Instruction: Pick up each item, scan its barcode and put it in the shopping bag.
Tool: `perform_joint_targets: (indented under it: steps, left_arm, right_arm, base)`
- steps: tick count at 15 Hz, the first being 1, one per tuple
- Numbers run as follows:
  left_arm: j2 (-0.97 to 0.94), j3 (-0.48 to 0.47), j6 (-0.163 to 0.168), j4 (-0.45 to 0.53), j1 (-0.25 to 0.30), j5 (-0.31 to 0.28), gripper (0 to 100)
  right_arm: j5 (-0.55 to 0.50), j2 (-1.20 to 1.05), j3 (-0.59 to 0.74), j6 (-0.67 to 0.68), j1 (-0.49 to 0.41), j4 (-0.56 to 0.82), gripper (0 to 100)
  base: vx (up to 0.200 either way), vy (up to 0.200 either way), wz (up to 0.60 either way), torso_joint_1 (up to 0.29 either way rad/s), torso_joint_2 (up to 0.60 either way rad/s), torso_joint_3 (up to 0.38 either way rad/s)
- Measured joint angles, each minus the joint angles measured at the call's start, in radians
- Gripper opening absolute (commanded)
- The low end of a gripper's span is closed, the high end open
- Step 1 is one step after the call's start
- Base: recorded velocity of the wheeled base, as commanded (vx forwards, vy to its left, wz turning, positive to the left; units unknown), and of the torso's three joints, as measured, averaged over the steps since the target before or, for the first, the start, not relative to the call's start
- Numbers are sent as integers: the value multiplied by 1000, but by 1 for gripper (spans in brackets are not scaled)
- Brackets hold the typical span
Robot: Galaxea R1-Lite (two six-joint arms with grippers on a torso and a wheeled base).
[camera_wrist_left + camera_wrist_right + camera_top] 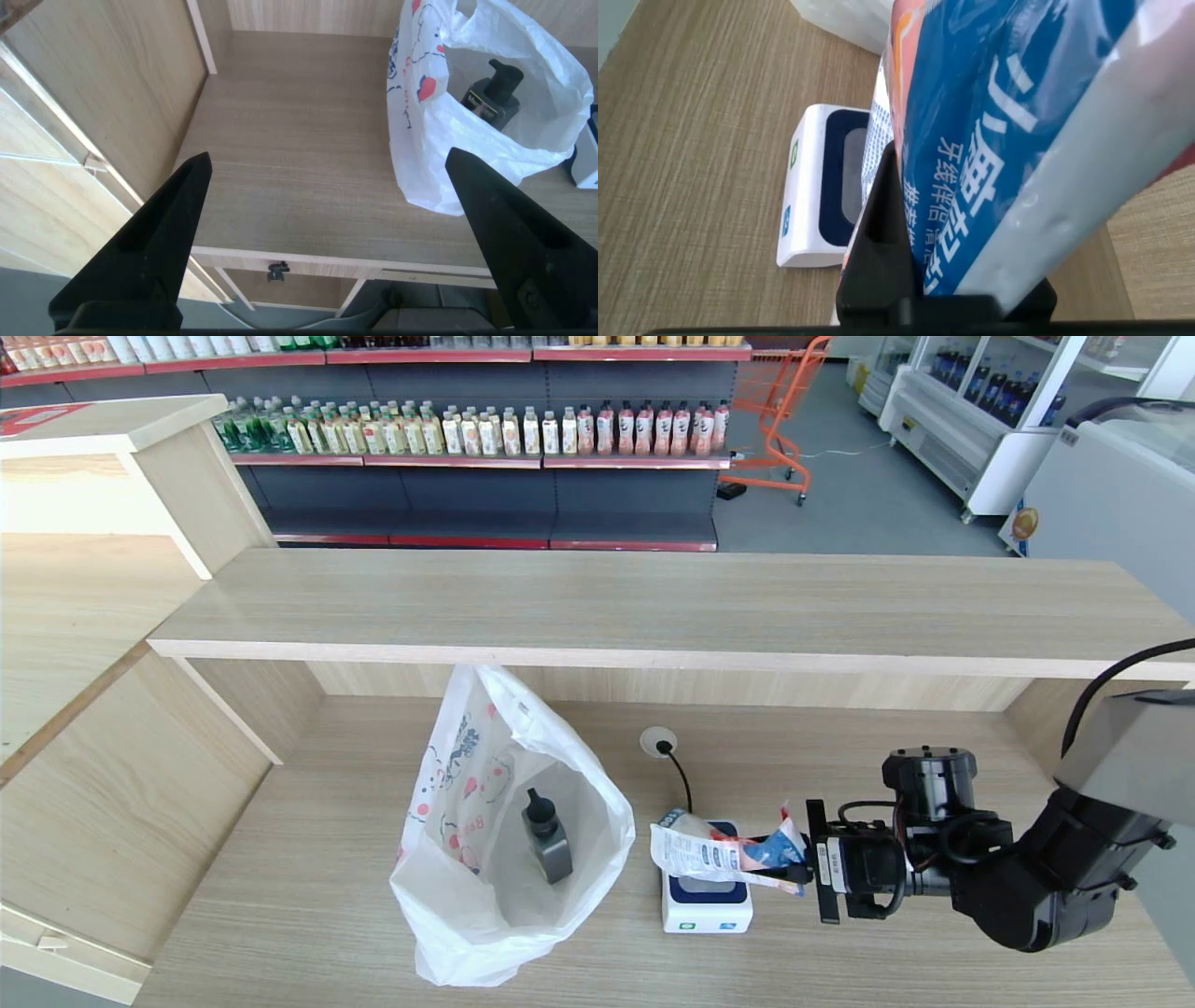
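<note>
The right gripper point(795, 868) has its fingers point(887, 252) closed on the middle of a bulky packet point(714, 854), which is tilted just above the scanner point(707, 907) on the table point(308, 915). The bag point(467, 905) stands open just beside the scanner, with a dark bottle point(546, 840) inside. The left gripper point(329, 161) hangs over the table's near edge, on the bag's far side from the scanner, fingers spread wide and holding nothing.

The grip is on the packet's middle, but the limp pouch could still sag, twist or slide out. If the barcode faces away from the scanner's window, the scan would likely fail. On the way to the bag, the packet's free end could catch the soft rim and fold the mouth shut or tip the bag.

The packet is blue, orange and white, with white Chinese characters on the blue and small-print panels on the white. The bag has red and blue cartoon printing, and the scanner has small green and blue marks.
</note>
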Motion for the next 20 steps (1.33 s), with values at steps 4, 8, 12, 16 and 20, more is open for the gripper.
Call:
perform_joint_targets:
  steps: [4,8,12,16,20]
  left_arm:
    - [0,0,0,0,0,0,100]
    - [0,0,0,0,0,0,100]
    - [0,0,0,0,0,0,100]
    - [0,0,0,0,0,0,100]
    - [0,0,0,0,0,0,100]
  right_arm:
    - [0,8,1,3,1,-12,0]
    - [-3,-74,7,174,-19,-9,0]
    - [-13,-316,52,474,-34,-4,0]
    - [-442,-610,123,1060,26,72,0]
    - [-774,-805,64,1530,193,511,0]
  base:
    - [0,0,0,0,0,0]
    - [0,0,0,0,0,0]
    - [0,0,0,0,0,0]
    - [0,0,0,0,0,0]
    - [0,0,0,0,0,0]
